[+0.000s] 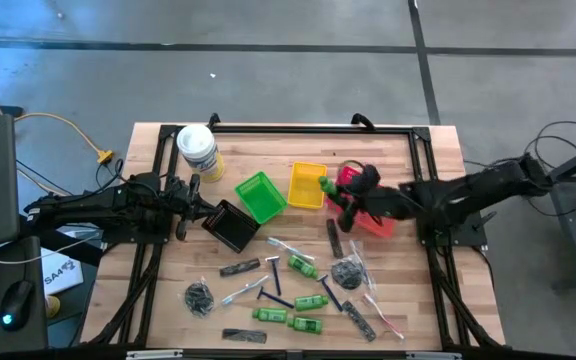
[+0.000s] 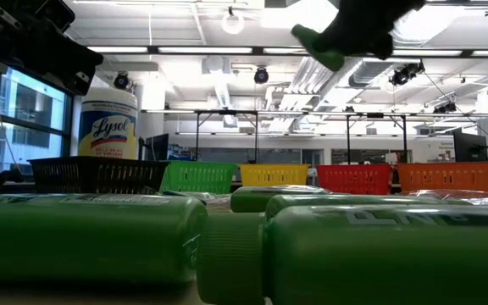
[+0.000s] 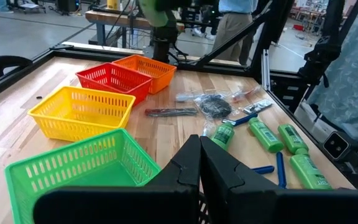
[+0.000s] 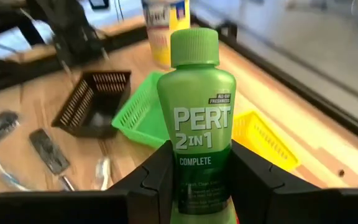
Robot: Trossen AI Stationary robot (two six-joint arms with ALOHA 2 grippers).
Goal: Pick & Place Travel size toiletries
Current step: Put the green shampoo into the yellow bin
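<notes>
Your right gripper (image 4: 194, 177) jaws clamp only the base of the green plastic shampoo bottle (image 4: 194, 118); it may tip out above the yellow mesh basket (image 1: 307, 185). Left gripper (image 3: 199, 163): jaws closed, empty.

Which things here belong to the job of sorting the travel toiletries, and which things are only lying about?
Belong to the job:
- green bottle held in the right end effector
- green bottles on the table
- razor
- comb
- mesh bundle

Only lying about:
- white-lidded tub
- left end effector, shut, beside the black basket
</notes>
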